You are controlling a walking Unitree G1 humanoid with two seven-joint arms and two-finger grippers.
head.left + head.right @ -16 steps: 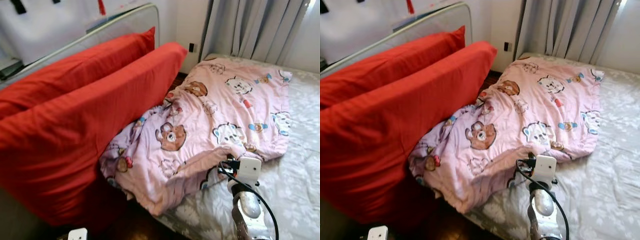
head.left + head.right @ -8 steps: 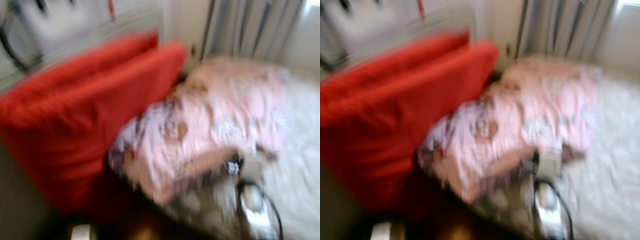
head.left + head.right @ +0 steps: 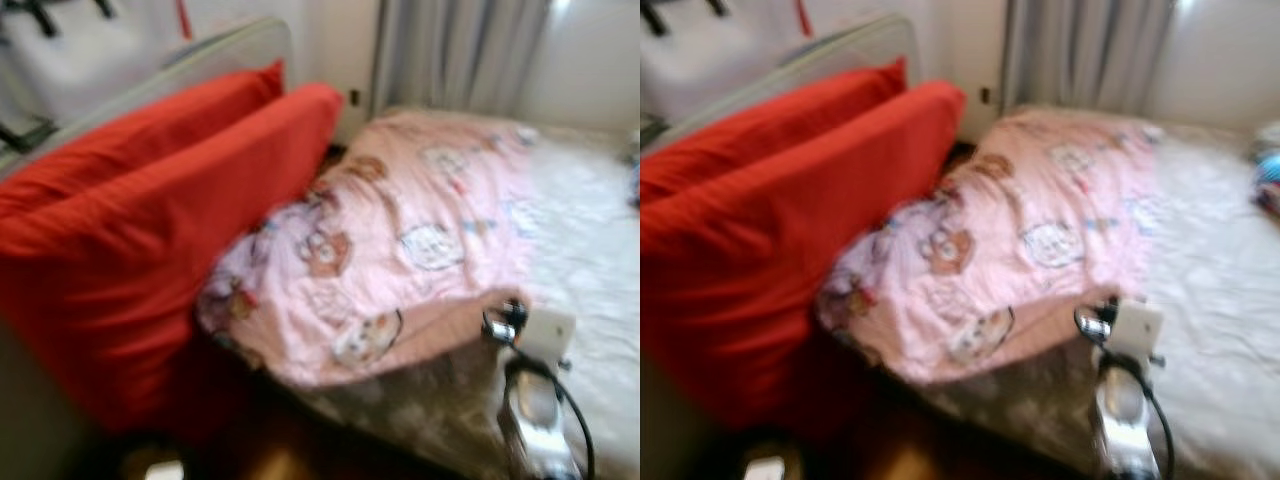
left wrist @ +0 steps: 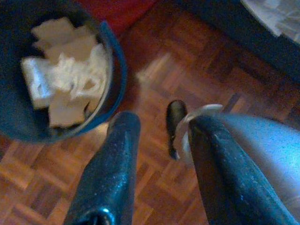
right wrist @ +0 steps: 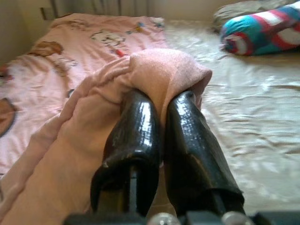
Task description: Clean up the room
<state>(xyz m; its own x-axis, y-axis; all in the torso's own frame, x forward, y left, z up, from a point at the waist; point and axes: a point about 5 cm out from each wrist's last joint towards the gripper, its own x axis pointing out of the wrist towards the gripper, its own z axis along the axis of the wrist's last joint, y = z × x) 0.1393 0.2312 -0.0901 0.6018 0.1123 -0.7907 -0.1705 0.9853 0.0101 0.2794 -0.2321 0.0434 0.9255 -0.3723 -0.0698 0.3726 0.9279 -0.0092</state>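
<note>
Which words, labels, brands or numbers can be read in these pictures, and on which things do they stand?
None can be read.
Pink blanket: cartoon animal prints only, no letters; the eye views are blurred.
Red pillows: plain, no text.
Bin by the left gripper: holds paper scraps, no writing visible.
Striped cushion: pattern only.
Right gripper, shut on the blanket edge: no marking visible.

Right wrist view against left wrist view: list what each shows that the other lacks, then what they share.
Right wrist view alone: the right gripper shut on a fold of the pink cartoon-print blanket, the pale patterned bedsheet, a striped teal, red and white cushion.

Left wrist view alone: the left gripper open above reddish wooden parquet floor, beside a dark blue round bin holding pale crumpled waste.

Shared: each looks along two black fingers.
</note>
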